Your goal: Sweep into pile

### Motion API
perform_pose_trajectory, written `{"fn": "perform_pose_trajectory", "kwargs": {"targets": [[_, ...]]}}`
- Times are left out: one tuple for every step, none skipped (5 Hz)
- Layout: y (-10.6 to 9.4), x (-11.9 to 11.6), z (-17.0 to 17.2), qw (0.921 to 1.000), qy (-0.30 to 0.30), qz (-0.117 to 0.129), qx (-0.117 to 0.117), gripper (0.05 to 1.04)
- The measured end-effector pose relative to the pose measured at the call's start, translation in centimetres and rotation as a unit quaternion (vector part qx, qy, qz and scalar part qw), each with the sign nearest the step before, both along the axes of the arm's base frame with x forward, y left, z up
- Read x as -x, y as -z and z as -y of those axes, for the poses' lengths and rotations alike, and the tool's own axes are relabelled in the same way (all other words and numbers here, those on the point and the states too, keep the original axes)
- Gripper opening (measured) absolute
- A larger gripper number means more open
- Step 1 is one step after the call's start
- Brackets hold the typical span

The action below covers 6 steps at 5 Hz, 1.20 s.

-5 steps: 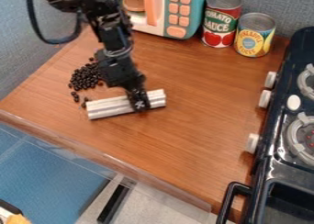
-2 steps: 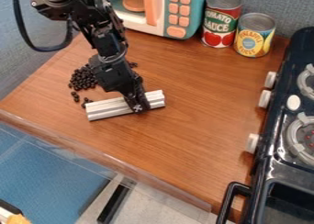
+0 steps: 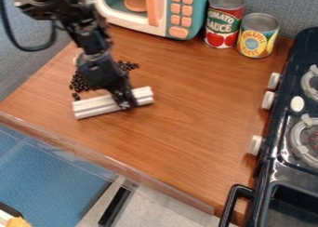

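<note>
sweeping seems to be meant for the silvery bar, which is grasped by the black gripper nearer its right end, left of the frame's centre. it is laid lengthwise on the wooden counter, its left end set lower in the frame than its right, probably so that a long, straight face can be offered to the dark beans rather than a narrow tip. by that breadth, more of them should be caught in one stroke than by the fingers alone.

the beans are bunched at the upper left, above the bar, and are partly hidden by the arm; a smaller group is seen to the arm's right, and one or two beans are found close to the bar's left end. the pile is judged unfinished, since these parts are spread out. a low push toward the main bunch seems called for, with the bar held flat, as beans could be let under a lifted edge or rolled around its ends. because the bar is held off its middle, it could be twisted by uneven resistance.
</note>
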State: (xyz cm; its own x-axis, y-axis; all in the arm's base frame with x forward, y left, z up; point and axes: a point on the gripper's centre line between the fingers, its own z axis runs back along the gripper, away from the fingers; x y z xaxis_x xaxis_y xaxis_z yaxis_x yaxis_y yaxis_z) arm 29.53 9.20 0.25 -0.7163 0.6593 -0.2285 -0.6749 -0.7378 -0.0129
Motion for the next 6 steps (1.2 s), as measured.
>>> {"fn": "perform_pose_trajectory", "kwargs": {"targets": [[0.0, -0.2, -0.8, 1.0, -0.002, -0.004, -0.003, 0.378], [-0.1, -0.6, -2.5, 0.9998, -0.012, 0.001, -0.014, 0.377], [-0.1, -1.4, -3.3, 0.9997, 0.001, -0.001, -0.023, 0.378], [-0.1, -2.5, -4.6, 0.999, 0.012, 0.003, -0.042, 0.378], [0.0, -3.3, -5.5, 0.9983, 0.033, 0.003, -0.047, 0.378], [-0.2, -4.0, -6.1, 0.998, 0.036, 0.006, -0.052, 0.378]]}}
